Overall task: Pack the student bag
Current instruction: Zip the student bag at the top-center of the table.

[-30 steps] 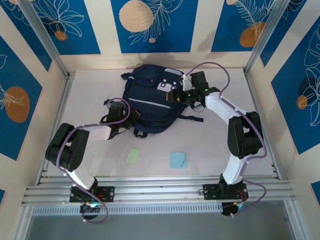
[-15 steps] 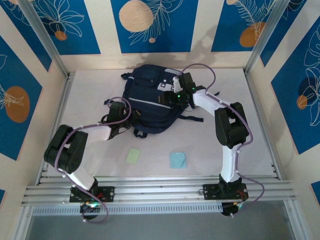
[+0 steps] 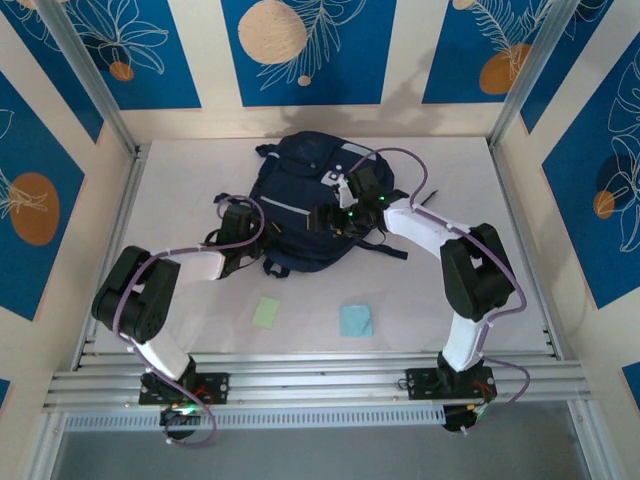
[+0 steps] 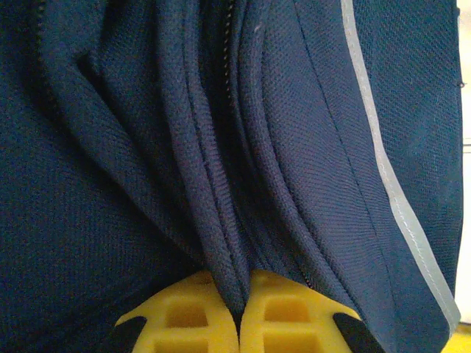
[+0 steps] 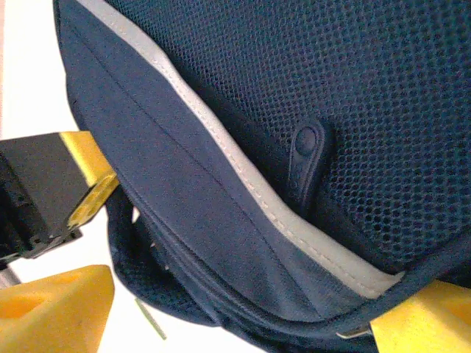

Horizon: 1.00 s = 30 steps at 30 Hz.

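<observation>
The student bag, navy with grey trim, lies flat in the middle of the table. My left gripper sits at the bag's left side; in the left wrist view it is shut on a raised fold of the bag's fabric beside a zipper. My right gripper reaches over the bag from the right. In the right wrist view it is open wide, its yellow fingers either side of the bag's lower edge, the left one clear of the fabric.
A pale green card and a light blue card lie on the white table in front of the bag. Black straps trail out to the bag's right. Metal frame posts and patterned walls close in the sides and back.
My right gripper has swung left and nearer, from the bag's top right to its middle. The bag has shifted and turned slightly. The left gripper keeps its hold.
</observation>
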Each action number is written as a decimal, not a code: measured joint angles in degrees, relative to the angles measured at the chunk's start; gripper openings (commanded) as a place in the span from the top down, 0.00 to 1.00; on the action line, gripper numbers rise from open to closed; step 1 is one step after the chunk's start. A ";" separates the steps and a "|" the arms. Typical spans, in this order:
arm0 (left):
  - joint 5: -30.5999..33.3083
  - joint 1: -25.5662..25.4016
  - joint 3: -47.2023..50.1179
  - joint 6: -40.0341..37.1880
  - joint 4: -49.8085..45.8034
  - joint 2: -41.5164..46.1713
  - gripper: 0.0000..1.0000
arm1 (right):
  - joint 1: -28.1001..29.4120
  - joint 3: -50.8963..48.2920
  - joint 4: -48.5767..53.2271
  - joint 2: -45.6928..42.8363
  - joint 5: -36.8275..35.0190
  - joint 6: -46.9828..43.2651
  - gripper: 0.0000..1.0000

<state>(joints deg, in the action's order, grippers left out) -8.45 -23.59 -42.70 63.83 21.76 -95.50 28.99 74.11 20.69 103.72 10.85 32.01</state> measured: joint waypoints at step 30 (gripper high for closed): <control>1.51 -1.95 -9.86 -23.65 -22.47 11.82 0.53 | -7.23 2.14 11.06 -4.83 2.84 1.64 0.24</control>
<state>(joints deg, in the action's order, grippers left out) -6.94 -25.54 -52.56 40.18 -0.71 -83.68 21.76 76.25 31.75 98.89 13.69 33.65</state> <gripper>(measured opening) 0.429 0.774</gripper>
